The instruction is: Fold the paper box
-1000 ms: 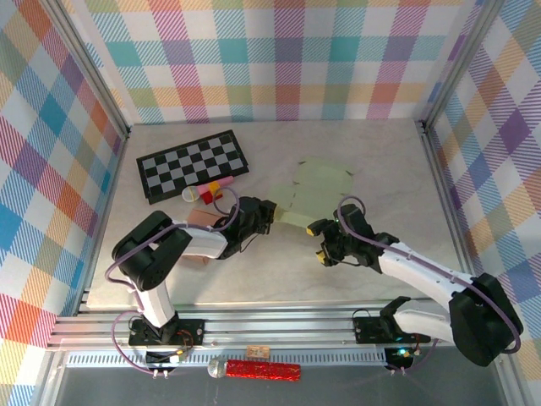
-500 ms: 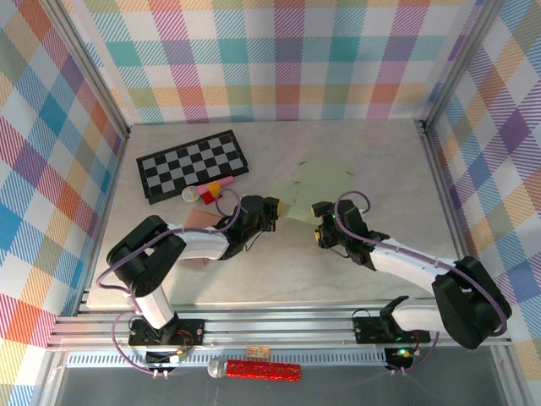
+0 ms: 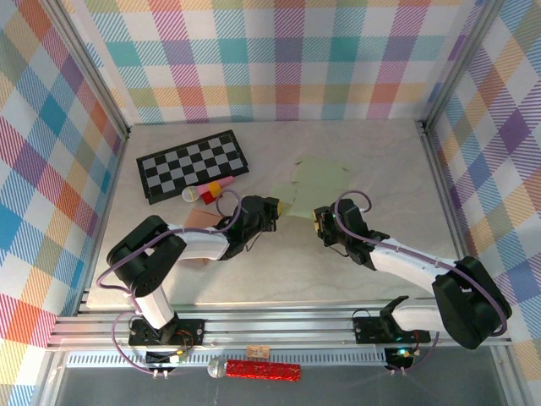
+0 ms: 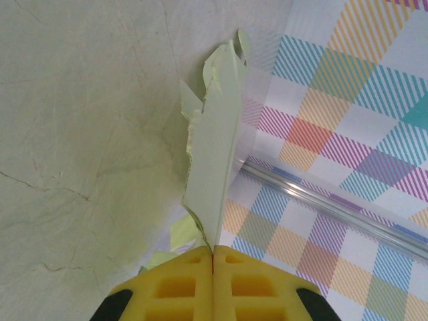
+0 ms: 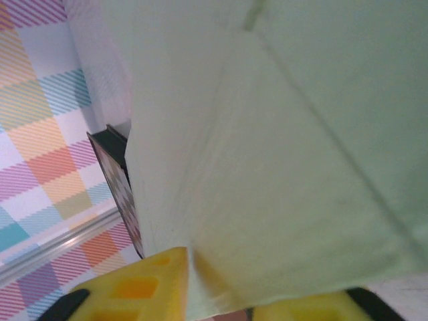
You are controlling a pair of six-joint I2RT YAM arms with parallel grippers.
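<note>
Inside plaid walls, over a pale marbled table [image 3: 380,152]: held up at centre frame, the green paper box [image 3: 319,184]. Pinching its lower-left edge, the left claw [image 3: 272,205], fingers pressed together on the sheet. Straddling its lower-right edge, the right claw [image 3: 319,222]; closing, not yet clamping.

My left gripper [image 3: 270,206] pinches the left corner of the paper box [image 3: 319,181], jaws pressed together; my right gripper [image 3: 319,222] straddles its near edge, fingers [image 5: 134,291] on either side.
</note>
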